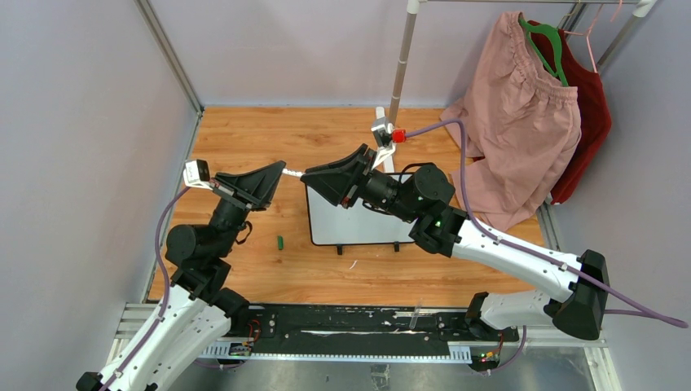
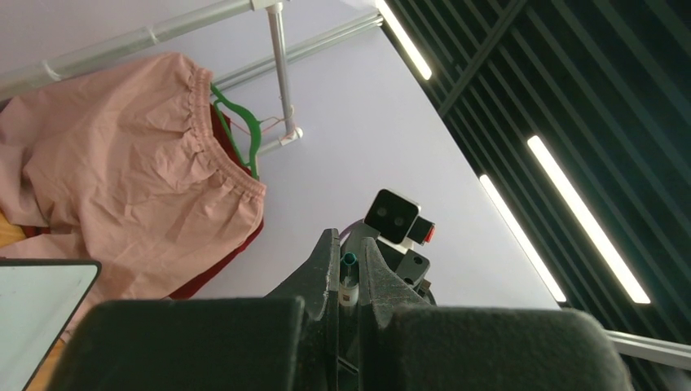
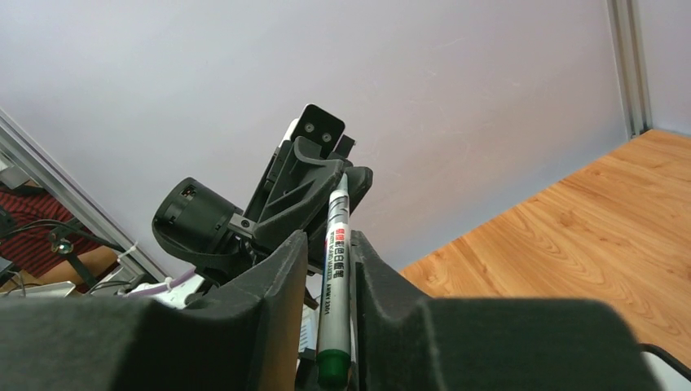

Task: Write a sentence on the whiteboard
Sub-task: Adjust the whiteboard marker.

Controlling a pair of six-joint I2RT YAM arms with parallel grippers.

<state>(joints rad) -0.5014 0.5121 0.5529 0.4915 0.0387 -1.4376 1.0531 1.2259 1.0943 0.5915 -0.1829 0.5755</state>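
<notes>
On the table (image 1: 244,138), the whiteboard (image 1: 350,221) lies blank. Above its left corner the left gripper (image 1: 283,168) clamps the marker (image 3: 335,273); the right gripper (image 1: 309,177) flanks it, possibly slack, though I cannot tell. Likely a handover; next: one firm hold, tip to board.

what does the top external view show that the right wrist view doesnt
Only top external: most of the whiteboard, blank where visible, a small green piece lying on the wooden table left of it, and a pink garment hanging at the back right.
Only right wrist: the printed label on the marker barrel and its green end nearest the camera.
Both: the marker bridging the two arms, one end pinched in the left fingers, the other between the right fingers.
</notes>
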